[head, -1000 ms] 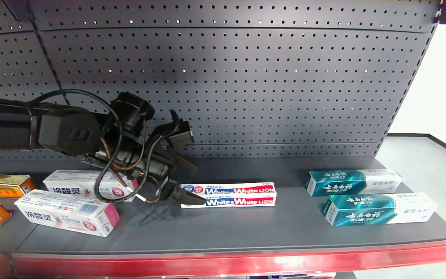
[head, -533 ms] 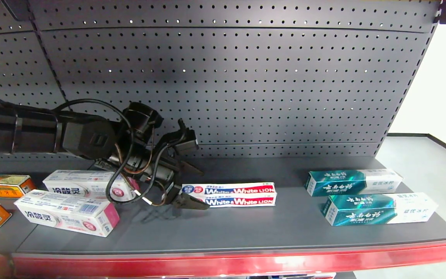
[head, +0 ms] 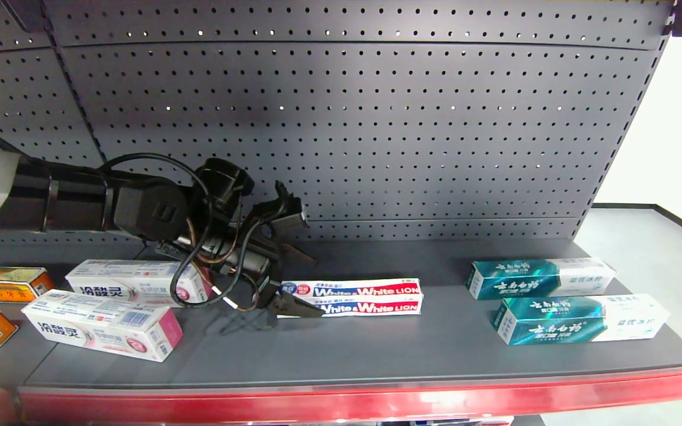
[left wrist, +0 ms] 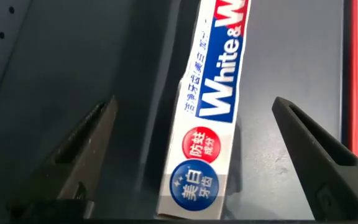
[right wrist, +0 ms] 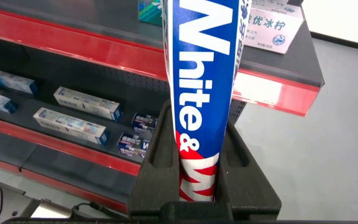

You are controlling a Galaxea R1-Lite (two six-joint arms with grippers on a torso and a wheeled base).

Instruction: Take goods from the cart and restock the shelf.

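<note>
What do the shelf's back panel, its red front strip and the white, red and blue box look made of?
Back panel: likely painted sheet metal, matt grey, with regular punched holes.
Red front strip: probably glossy plastic or lacquered metal; it shows bright reflections.
White, red and blue box: printed cardboard, slightly glossy, with sharp folded edges.
</note>
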